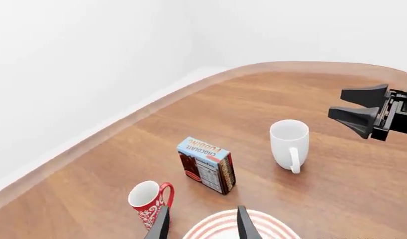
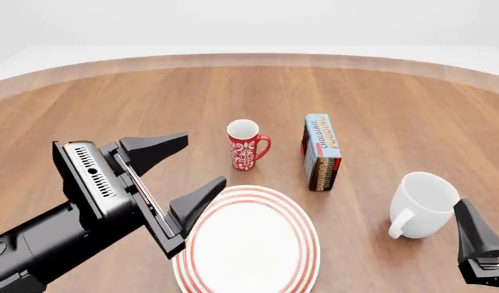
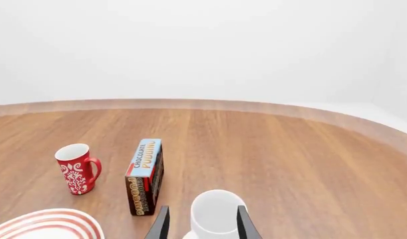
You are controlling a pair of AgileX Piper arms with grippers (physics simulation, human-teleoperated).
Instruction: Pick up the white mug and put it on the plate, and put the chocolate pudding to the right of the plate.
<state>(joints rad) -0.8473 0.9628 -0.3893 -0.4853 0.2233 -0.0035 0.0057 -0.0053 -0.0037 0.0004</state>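
Observation:
The white mug (image 2: 426,201) stands upright on the table at the right, its handle towards the near left. It also shows in the left wrist view (image 1: 290,143) and the right wrist view (image 3: 215,214). The red-ringed plate (image 2: 202,268) lies at the near middle, empty. The chocolate pudding box (image 2: 321,152) stands on edge behind the plate's right side. My left gripper (image 2: 180,177) is open and empty, above the plate's left edge. My right gripper (image 2: 477,247) is open and empty, just near and right of the white mug; in its wrist view the mug sits between the finger lines.
A red mug with a white floral pattern (image 2: 245,145) stands behind the plate, left of the pudding box. The round wooden table's far edge (image 2: 249,60) curves across the back. The right gripper (image 1: 349,106) shows open in the left wrist view.

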